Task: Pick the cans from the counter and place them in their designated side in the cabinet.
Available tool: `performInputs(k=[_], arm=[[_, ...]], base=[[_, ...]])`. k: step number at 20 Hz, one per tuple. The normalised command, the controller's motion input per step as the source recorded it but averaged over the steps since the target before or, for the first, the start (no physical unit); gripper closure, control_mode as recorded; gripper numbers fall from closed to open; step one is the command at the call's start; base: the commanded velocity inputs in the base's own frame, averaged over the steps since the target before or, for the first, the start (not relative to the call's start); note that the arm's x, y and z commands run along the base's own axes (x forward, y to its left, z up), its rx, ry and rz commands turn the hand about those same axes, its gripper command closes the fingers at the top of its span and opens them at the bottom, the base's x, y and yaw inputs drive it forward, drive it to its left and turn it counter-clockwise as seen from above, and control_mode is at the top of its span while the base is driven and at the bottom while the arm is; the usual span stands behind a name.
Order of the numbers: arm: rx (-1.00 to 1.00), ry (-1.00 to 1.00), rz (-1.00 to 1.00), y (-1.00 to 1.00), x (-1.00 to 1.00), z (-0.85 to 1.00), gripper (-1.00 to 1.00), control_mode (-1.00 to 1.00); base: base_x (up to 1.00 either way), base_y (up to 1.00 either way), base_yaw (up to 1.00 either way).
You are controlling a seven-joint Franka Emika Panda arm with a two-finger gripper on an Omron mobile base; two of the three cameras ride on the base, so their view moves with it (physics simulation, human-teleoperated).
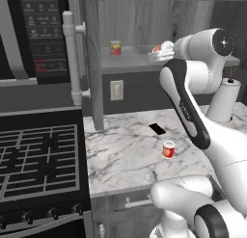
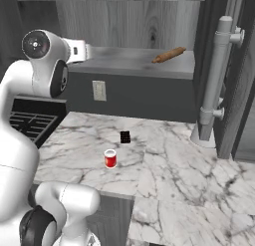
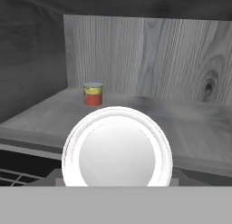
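- A white robot arm reaches up toward a grey wood-grain cabinet (image 1: 144, 20) above a kitchen counter (image 1: 130, 155).
- The gripper (image 1: 163, 49) is at the front edge of the cabinet's shelf (image 2: 134, 61), near the middle of the shelf's length.
- In the hand view, the pale round top of a can (image 3: 117, 148) sits right in front of the camera and hides the finger tips. In the left base view, a bit of red shows at the gripper. The claw is closed around this can, jaws still a little apart to fit its width.
- A 2nd can (image 1: 168, 149), red with a pale top and a cream patch, stands upright on the white marble counter, near a small black rectangular mark (image 1: 157, 129).
- A 3rd can (image 1: 115, 47), red with a yellowish band, stands on the shelf near the upright grey panel (image 1: 94, 59), well apart from the gripper.
- A brown rolling pin (image 2: 169, 55) lies at the shelf's other end.
- A black gas stovetop (image 1: 38, 157) adjoins the counter.
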Motion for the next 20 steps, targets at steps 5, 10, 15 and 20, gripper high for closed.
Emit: performInputs(k=[5, 10, 15, 20], arm=[[0.00, 0.02, 0.01, 0.11, 0.18, 0.00, 1.00, -1.00], [0.00, 0.01, 0.00, 0.14, 0.10, 0.00, 1.00, -1.00], [0.00, 0.02, 0.00, 0.12, 0.16, 0.00, 1.00, -1.00], [0.00, 0.01, 0.00, 0.04, 0.26, 0.00, 1.00, -1.00]], base=[[0.00, 0.00, 0.00], [0.00, 0.00, 0.00], [0.00, 0.00, 0.00], [0.00, 0.00, 0.00]])
